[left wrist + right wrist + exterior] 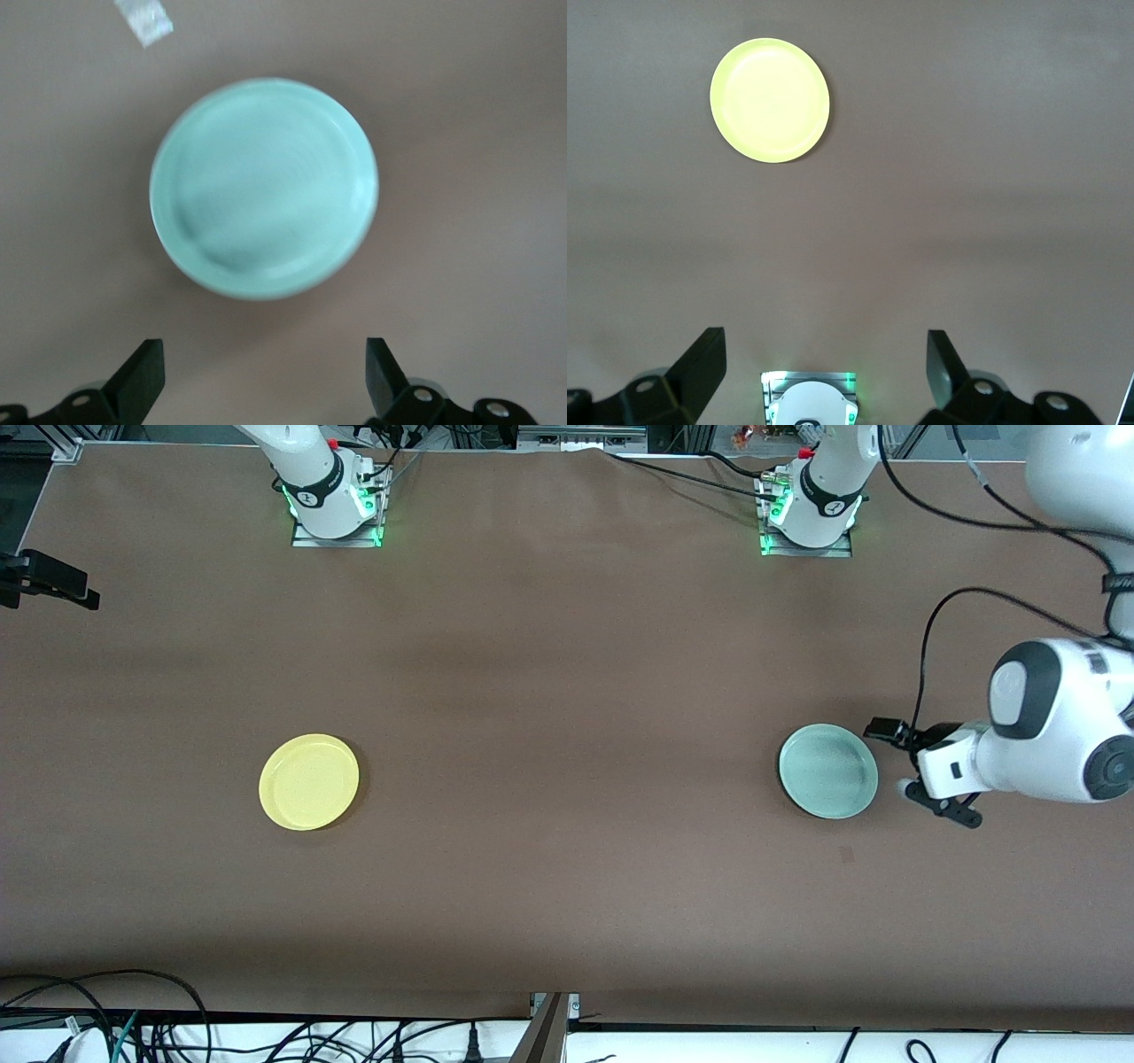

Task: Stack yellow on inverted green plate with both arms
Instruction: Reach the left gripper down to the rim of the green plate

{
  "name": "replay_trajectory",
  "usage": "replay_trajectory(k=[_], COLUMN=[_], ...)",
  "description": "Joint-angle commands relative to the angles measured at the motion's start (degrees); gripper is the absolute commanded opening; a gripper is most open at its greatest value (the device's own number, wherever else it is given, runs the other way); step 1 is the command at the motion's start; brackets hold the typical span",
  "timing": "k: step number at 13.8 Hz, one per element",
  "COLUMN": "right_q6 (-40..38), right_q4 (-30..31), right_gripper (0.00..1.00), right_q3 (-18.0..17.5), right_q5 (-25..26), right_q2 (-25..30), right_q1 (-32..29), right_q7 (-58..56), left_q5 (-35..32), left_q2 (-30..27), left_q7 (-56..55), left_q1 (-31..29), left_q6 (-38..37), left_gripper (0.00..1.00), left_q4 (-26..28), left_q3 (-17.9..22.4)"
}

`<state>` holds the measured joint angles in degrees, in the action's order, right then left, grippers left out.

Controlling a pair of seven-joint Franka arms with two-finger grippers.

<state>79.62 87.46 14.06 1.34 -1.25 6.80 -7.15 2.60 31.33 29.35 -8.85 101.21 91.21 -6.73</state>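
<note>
Left hand point(263, 376) gapes wide, empty, beside the green plate point(828, 771) (rim up); right hand point(824, 376) likewise spread, high above the table point(567, 691).

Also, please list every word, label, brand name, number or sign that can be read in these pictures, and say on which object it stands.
None can be read.
The yellow plate and the green plate are plain, with no print.
The round marks on the black bands at the two arm bases are too small to read.
The pale tape on the table near the green plate shows no legible writing.
</note>
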Motion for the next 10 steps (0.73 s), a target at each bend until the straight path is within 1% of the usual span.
replay_trajectory(k=[1, 2, 3, 4, 5, 7, 10], right_q6=[-0.5, -0.5, -0.5, -0.5, -0.5, -0.6, -0.7], right_q4=[-1.5, -1.5, -1.5, -1.5, -1.5, -1.5, -1.4], right_gripper=[1.00, 1.00, 1.00, 1.00, 1.00, 1.00, 1.00], right_q3=[0.1, 0.1, 0.1, 0.1, 0.1, 0.1, 0.1], right_q5=[-1.1, -1.0, -1.1, -1.1, -1.1, -1.1, -1.1], right_q2=[-0.9, -0.9, -0.9, -0.9, -1.0, -1.0, -1.6], right_q1=[-0.4, -0.4, -0.4, -0.5, -0.5, -0.4, -0.4], right_q7=[-0.7, -0.7, -0.6, -0.6, -0.6, -0.6, -0.5], left_q5=[-1.3, -2.1, -6.7, -11.0, -12.2, -12.3, -13.0], left_q2=[3.9, 4.4, 5.1, 5.5, 5.4, 5.3, 5.4], left_q7=[8.7, 9.4, 9.6, 9.7, 9.7, 9.7, 9.7], left_q1=[0.6, 0.8, 0.7, 0.6, 0.5, 0.2, 0.1], left_q6=[6.8, 8.5, 10.1, 13.3, 16.4, 20.4, 25.3], left_gripper=[1.00, 1.00, 1.00, 1.00, 1.00, 1.00, 1.00], left_q4=[-1.4, -1.1, -1.0, -0.4, 1.7, 5.2, 8.3], left_q3=[-0.2, -0.1, -0.3, -0.6, -0.7, -0.8, -0.8])
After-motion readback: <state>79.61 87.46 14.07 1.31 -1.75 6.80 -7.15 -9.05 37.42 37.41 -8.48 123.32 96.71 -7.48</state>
